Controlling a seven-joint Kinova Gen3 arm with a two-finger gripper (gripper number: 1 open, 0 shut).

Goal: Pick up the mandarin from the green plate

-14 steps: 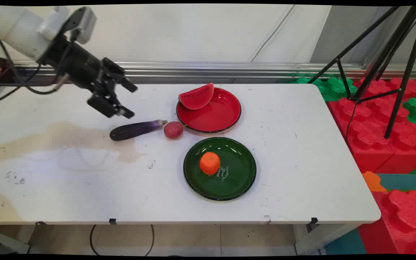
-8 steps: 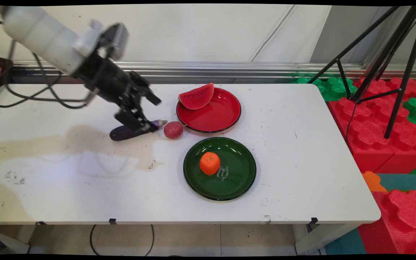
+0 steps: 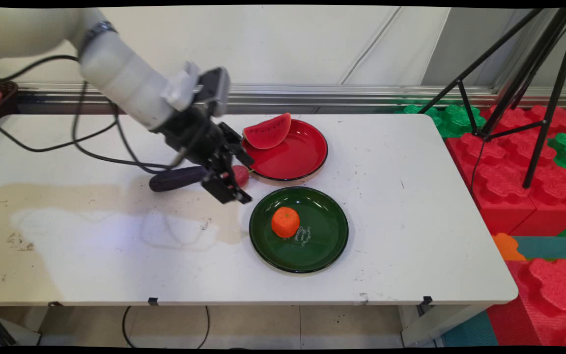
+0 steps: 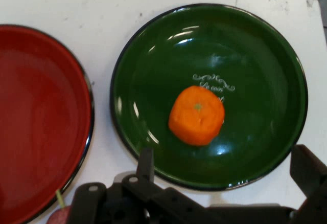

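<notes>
Hanging above red fruit (image 3: 240, 175) — open-fingered jaws, orange (image 3: 285, 221) nr.

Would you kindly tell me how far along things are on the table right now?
Settled: watermelon slice on the red plate, orange on the green plate. In hand: nothing; the open gripper hovers by the red fruit. Off plates: that fruit and the eggplant.
</notes>
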